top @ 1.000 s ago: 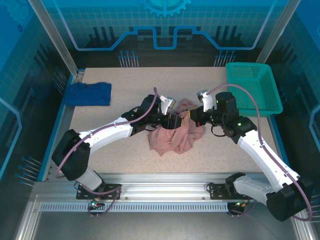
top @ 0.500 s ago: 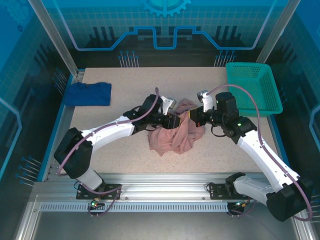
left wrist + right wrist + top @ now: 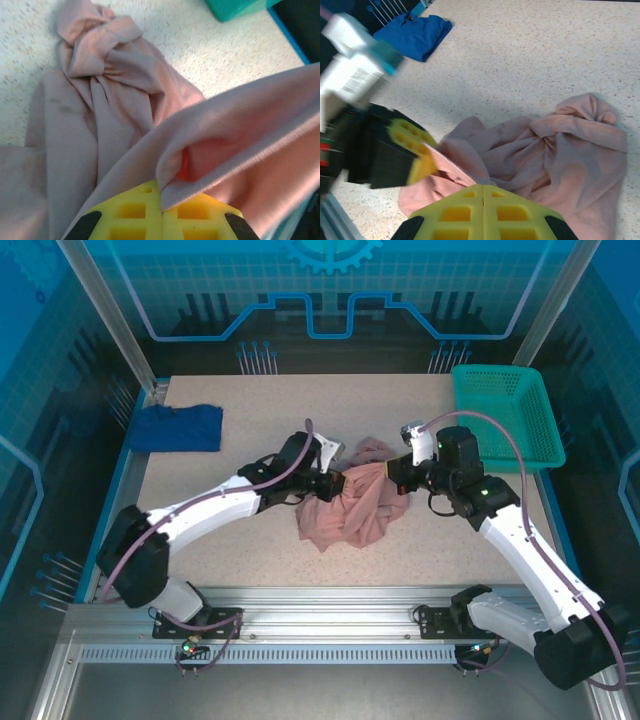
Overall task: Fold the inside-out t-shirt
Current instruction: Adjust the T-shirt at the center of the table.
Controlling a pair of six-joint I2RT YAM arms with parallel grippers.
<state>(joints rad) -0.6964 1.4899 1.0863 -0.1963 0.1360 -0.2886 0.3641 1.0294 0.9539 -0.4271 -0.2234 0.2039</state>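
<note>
My main worry is the grip itself. Each hand has only a thin edge of cloth, so if I draw the 2 arms apart to spread the inside-out t-shirt [image 3: 350,508], the fabric could slide out of 1 pinch and drop back onto the heap. Most of it lies bunched and twisted on the bench [image 3: 250,570], about mid-bench between the arms, and a knotted part could drag along instead of opening out. An uneven pull would likely tighten the twist. The green basket [image 3: 500,418] sits just behind the right arm, so a wide swing that way might clip it. The dark blue cloth [image 3: 178,427] lies well apart at the far left, and I judge it no threat.

The left hand [image 3: 161,202] is clenched, its yellow pads [image 3: 130,215] pressed together on a fold of pink fabric just beside the small orange-red mark [image 3: 184,167]. The right hand [image 3: 484,192] is clenched too. The fabric runs right up to its tips, so I read it as nipping the shirt's edge, though the contact is partly hidden. A short span of cloth is lifted between the 2 hands.
</note>
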